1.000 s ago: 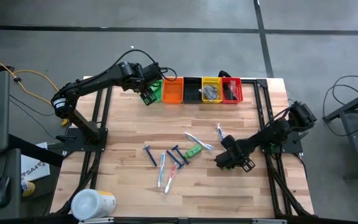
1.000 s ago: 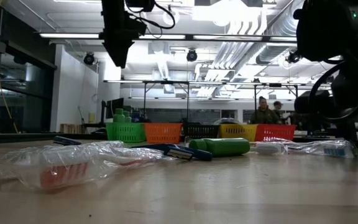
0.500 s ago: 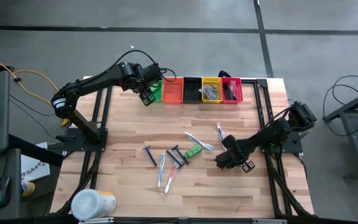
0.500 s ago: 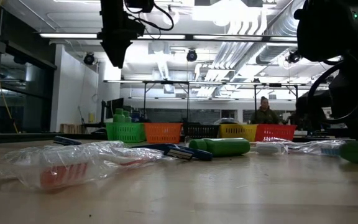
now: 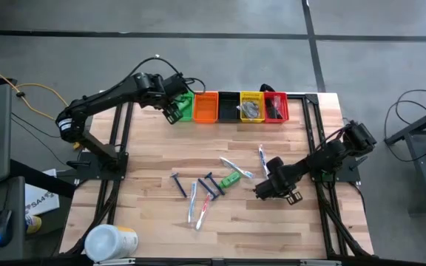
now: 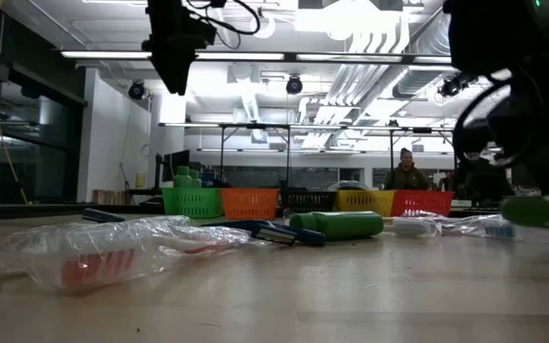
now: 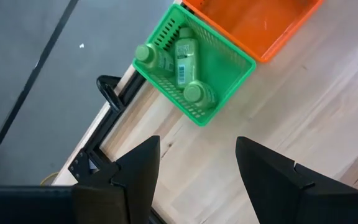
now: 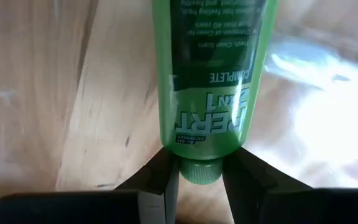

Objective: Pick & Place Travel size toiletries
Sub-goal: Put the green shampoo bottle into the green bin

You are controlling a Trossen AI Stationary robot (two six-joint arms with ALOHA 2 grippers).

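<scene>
My right gripper (image 8: 199, 163) is shut on a green mini bottle (image 8: 211, 74) near the table's right side (image 5: 261, 191). In the low view that bottle (image 6: 541, 209) hangs just above the tabletop. My left gripper (image 7: 197, 162) is open and touches nothing. It hovers high beside the green bin (image 7: 194, 68), which holds several green bottles. Lying flat on the table's middle are another green bottle (image 5: 231, 179), blue razors (image 5: 177, 183) and wrapped toothbrushes (image 5: 235, 168). My right gripper pinches the green bottle by its cap end (image 8: 199, 173) between the two fingers. The bottle's body points straight out ahead of the fingers. In the low view the bottle is lifted clear of the table and lies nearly level.
A row of bins stands at the far edge: green (image 5: 185, 107), orange (image 5: 205, 107), black (image 5: 229, 107), yellow (image 5: 251, 107) and red (image 5: 275, 107). A large white tub (image 5: 109, 242) sits at the near left corner. More toothbrushes (image 5: 198, 205) lie near the middle.
My right gripper has risen with the green bottle, which lay on the table and now hangs clear of it. My left gripper has shifted a little toward the table's left edge, still open.
</scene>
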